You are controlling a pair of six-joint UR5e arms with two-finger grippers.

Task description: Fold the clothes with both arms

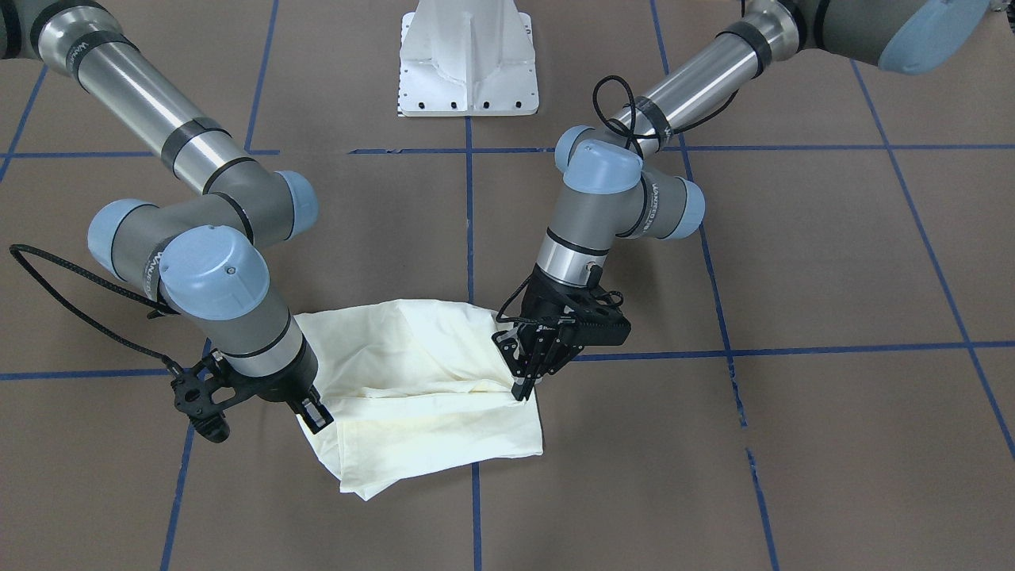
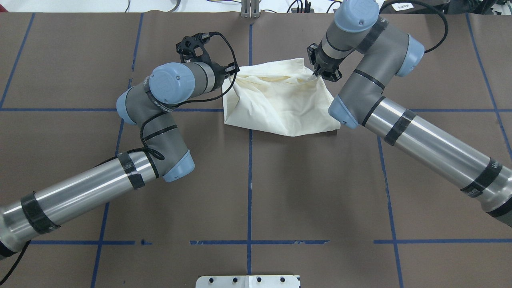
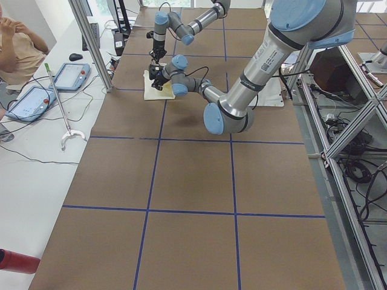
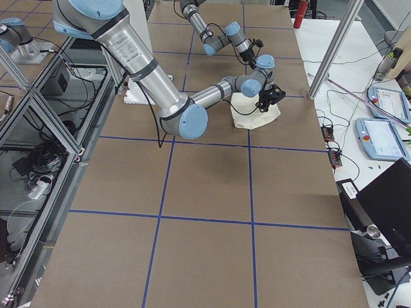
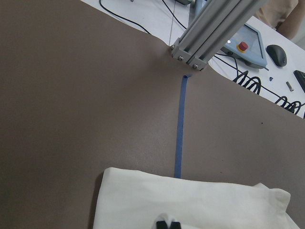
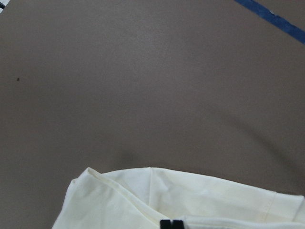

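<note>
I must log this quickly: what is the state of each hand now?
Left hand: closed, holding one edge of the T-shirt.
Right hand: closed, holding the opposite edge of the T-shirt.

Look at your thin cream-white fabric shirt: plain pale cream on every fold showing, a shade yellower in the creases. Under it, the flat matte brown table covering carries blue tape lines in a wide square grid. Your left silver-grey metal arm and right silver-grey metal arm both wear black bands, dark grey elbow housings and light blue joint caps. The black left gripper and black right gripper read dark against the cream. The white ribbed metal pedestal has a row of dark dots along its edge.
</note>
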